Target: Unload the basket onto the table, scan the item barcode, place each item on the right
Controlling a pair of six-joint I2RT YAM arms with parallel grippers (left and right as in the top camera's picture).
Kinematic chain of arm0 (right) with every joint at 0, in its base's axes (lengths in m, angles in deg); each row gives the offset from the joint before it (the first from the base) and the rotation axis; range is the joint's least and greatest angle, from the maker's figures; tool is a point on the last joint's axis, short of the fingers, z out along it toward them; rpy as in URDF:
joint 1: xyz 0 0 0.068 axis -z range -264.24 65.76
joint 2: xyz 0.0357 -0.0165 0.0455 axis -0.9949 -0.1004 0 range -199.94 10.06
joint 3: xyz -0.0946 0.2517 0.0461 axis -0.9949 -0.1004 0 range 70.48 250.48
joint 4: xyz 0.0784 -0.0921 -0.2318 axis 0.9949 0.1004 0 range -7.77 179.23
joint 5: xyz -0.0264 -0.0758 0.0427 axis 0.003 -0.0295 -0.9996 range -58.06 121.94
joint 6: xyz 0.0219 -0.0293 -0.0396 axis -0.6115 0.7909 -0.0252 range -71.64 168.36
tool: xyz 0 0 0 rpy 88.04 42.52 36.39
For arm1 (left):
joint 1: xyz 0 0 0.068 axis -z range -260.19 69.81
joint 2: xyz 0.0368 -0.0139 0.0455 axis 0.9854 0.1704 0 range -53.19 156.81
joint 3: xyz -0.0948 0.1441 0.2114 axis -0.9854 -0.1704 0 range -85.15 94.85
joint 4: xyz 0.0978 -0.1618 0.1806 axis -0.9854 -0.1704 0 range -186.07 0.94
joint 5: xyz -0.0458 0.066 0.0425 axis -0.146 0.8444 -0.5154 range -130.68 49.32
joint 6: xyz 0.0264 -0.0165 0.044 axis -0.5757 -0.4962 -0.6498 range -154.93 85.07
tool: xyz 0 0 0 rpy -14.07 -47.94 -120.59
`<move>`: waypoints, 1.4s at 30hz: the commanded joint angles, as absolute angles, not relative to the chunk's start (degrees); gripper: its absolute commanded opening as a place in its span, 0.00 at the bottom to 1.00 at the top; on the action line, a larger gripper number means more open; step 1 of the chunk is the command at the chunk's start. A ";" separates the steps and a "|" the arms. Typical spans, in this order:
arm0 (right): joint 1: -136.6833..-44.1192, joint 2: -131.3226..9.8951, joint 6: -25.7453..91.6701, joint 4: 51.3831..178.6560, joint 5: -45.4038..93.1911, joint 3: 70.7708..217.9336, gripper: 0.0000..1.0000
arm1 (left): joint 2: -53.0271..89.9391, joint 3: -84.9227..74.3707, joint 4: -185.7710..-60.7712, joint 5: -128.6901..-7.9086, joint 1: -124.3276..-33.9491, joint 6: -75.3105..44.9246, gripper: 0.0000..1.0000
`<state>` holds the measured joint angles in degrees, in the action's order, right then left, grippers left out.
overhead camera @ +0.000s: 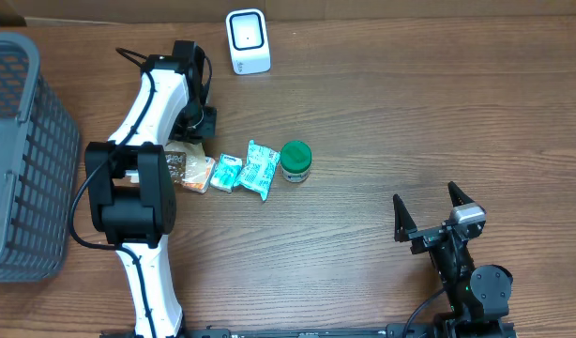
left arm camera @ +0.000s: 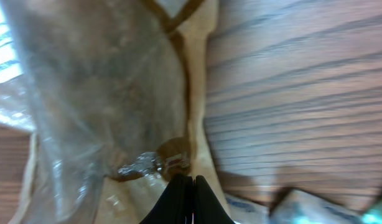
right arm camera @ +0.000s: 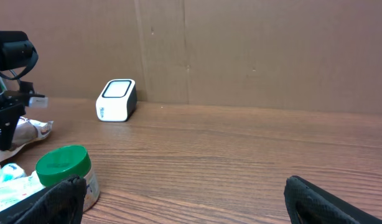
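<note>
Left hand [left arm camera: 186, 179]: we see its fingers pressed together, tips down on the snack packet [left arm camera: 116, 93]. The clear film is crumpled right at the tips. We cannot tell whether any film is caught between them.
Right hand [overhead camera: 425, 198]: spread wide and holding nothing. It hangs over the desk [overhead camera: 410, 94], well apart from the green-lidded jar [overhead camera: 295, 161], below and right of it in the overhead view.
Snack packet: tan and clear, lying on the desk left of the jar in the overhead view. It is the last thing in the row running out from the jar, and the left arm [overhead camera: 147, 103] partly covers it.
Nearer teal packet [overhead camera: 260, 170]: just beside the jar, on its left.
Farther teal packet [overhead camera: 227, 175]: between the nearer one and the snack packet.
Jar: upright, lid on.
Scanner [overhead camera: 248, 41]: white, standing above and left of the jar near the desk's far edge, well apart from the row.
Basket [overhead camera: 16, 160]: grey mesh, far left of the jar, beyond the left arm.
</note>
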<state>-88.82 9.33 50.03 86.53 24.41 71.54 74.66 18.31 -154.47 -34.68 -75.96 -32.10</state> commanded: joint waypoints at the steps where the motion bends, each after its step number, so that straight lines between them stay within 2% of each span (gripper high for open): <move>1: -88.71 9.90 49.84 86.24 24.17 70.92 1.00 | 74.95 18.18 -155.37 -29.74 -76.94 -33.19 0.04; 11: -88.71 9.90 49.84 86.24 24.17 70.92 1.00 | 74.95 18.18 -160.59 -23.69 -77.16 -33.28 0.04; 27: -88.71 9.90 49.84 86.24 24.19 70.92 1.00 | 74.53 18.77 -163.67 -29.44 -77.16 -32.36 0.05; 37: -88.71 9.90 49.84 86.24 24.17 70.92 1.00 | 58.27 23.73 -163.72 -41.33 -77.18 -31.92 0.05; 42: -88.71 9.90 49.84 86.24 24.17 70.92 1.00 | 52.72 23.01 -168.88 -43.93 -76.81 -31.95 0.05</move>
